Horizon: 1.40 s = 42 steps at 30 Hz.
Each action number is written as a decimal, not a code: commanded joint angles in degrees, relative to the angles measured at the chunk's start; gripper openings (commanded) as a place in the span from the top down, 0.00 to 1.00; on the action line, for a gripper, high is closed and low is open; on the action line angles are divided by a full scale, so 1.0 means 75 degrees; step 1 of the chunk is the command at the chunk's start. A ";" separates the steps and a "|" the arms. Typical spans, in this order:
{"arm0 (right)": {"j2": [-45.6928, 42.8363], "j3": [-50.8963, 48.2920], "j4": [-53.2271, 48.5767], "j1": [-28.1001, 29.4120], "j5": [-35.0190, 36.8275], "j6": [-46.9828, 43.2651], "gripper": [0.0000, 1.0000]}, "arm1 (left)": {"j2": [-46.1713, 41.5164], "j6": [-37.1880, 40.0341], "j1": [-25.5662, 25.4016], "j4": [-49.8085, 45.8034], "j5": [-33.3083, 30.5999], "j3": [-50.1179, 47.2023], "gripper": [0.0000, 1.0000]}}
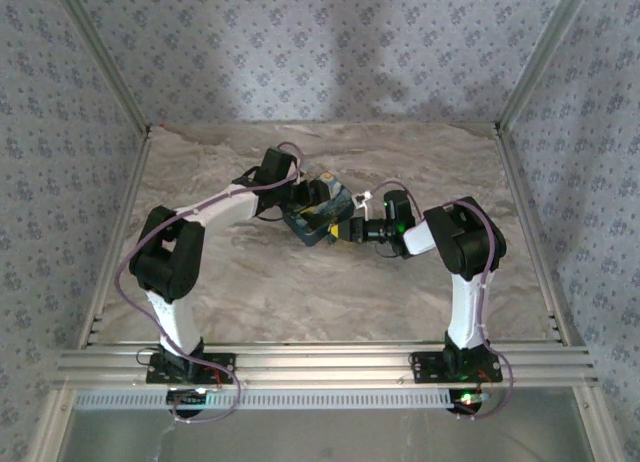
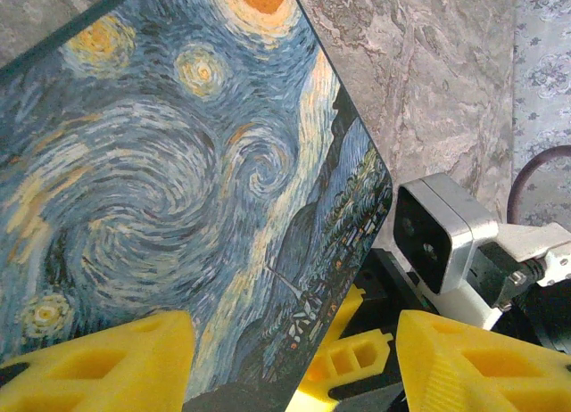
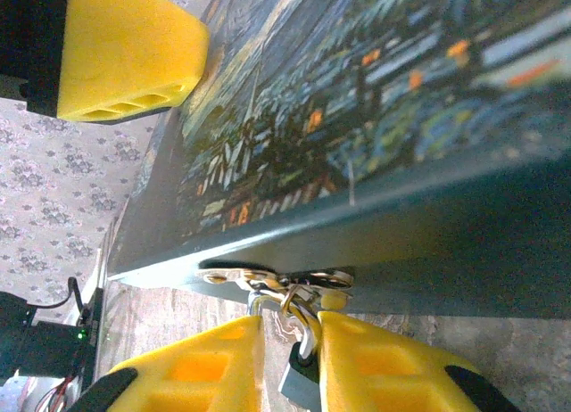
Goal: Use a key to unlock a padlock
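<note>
Jaws of the left gripper (image 2: 294,341) stood spread wide. One yellow finger (image 2: 98,363) lapped over the printed lid of the blue box (image 2: 178,162), and the other was well clear of its edge. They straddled the box's near corner rather than clamping it. Whether the overlapping finger pressed on the lid could not be told. The box sat at an angle on the marble-patterned table (image 2: 428,73), in the middle between the two arms. At its front edge a small metal hasp (image 3: 277,276) carried the padlock (image 3: 297,385). The shackle ran through the hasp and the grey body hung just below, by the right gripper (image 3: 293,341), whose jaws were closing on it. No key could be made out, and the keyway was hidden between the yellow fingers (image 3: 384,367).

The step in hand looked to be steadying the lock for the key. Doing it well would call for the left arm to stop the box sliding or swinging, since any pull on the padlock goes straight through the hasp into the light box. The right grip wanted to be firm on the body but off the shackle, with the keyway left exposed. Any twist should be slow and in line with the lock's axis. A sideways tug could skid the box or slip the tiny body out of the grip.
</note>
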 commanded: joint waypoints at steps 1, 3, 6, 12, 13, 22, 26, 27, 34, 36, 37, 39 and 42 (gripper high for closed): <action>-0.0154 -0.0086 -0.0335 -0.0023 0.0063 -0.0257 0.82 | 0.0059 0.0001 -0.0054 0.0036 -0.0124 -0.0098 0.38; -0.0200 -0.0152 -0.0355 -0.0031 0.0118 -0.0263 0.85 | 0.0059 0.0000 -0.0049 0.0036 -0.0137 -0.0107 0.38; -0.0260 -0.0247 -0.0376 -0.0080 0.0201 -0.0252 0.91 | 0.0047 0.0014 -0.0060 0.0013 -0.0195 -0.0125 0.38; -0.0471 -0.0539 -0.0252 -0.0238 0.0451 -0.0093 0.99 | -0.0005 0.0029 -0.0053 -0.0011 -0.0279 -0.0241 0.38; -0.0507 -0.0621 -0.0159 -0.0264 0.0487 -0.0003 1.00 | -0.0020 0.0035 -0.0060 -0.0011 -0.0284 -0.0254 0.38; -0.0648 -0.0928 0.0734 -0.0348 0.0837 0.0894 1.00 | -0.0239 -0.0050 -0.0193 0.0087 -0.0261 -0.0598 0.38; -0.0707 -0.1077 0.1228 -0.0348 0.1070 0.1468 1.00 | -0.0383 -0.0203 -0.0258 0.0277 -0.0273 -0.0903 0.38; -0.0729 -0.1124 0.1361 -0.0348 0.1139 0.1626 1.00 | -0.0415 -0.0242 -0.0277 0.0335 -0.0273 -0.0989 0.38; -0.0696 -0.1224 0.2096 -0.0301 0.1561 0.2665 1.00 | -0.0469 -0.0407 -0.0430 0.0598 -0.0314 -0.1331 0.38; -0.0718 -0.1206 0.2071 -0.0278 0.1647 0.2706 1.00 | -0.0468 -0.0384 -0.0434 0.0578 -0.0365 -0.1338 0.38; -0.0751 -0.1209 0.2010 -0.0285 0.1700 0.2683 1.00 | -0.0468 -0.0370 -0.0424 0.0558 -0.0362 -0.1319 0.38; -0.0887 -0.1246 0.1761 -0.0317 0.1818 0.2526 1.00 | -0.0503 -0.0332 -0.0401 0.0505 -0.0392 -0.1313 0.38; -0.1317 -0.1331 0.0998 -0.0358 0.2022 0.2066 1.00 | -0.0584 -0.0288 -0.0291 0.0417 -0.0437 -0.1339 0.37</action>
